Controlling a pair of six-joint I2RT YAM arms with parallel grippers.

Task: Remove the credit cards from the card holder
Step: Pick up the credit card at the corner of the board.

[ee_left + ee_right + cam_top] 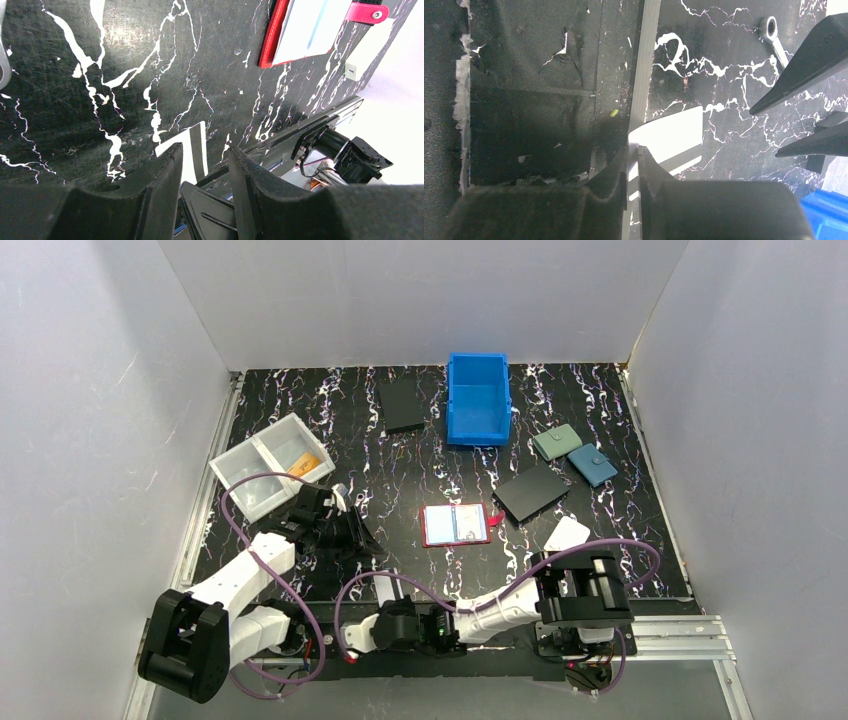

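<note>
The red card holder (456, 525) lies open on the black marbled table, pale pockets up; the left wrist view shows its edge and snap tab (300, 30). An orange credit card (304, 462) lies in a clear tray. A whitish credit card (385, 588) with a grey stripe lies flat at the table's near edge (674, 137). My right gripper (633, 149) is shut to a thin slit, its tips at that card's near corner and its near edge between them. My left gripper (205, 147) hovers open and empty left of the holder (352, 530).
A clear two-part tray (262, 465) sits at the left and a blue bin (478, 398) at the back. Two black flat cases (402, 405) (531, 492), a teal-green wallet (557, 443), a blue wallet (593, 466) and a white wallet (567, 534) lie around. A small wrench (773, 37) is near the left gripper.
</note>
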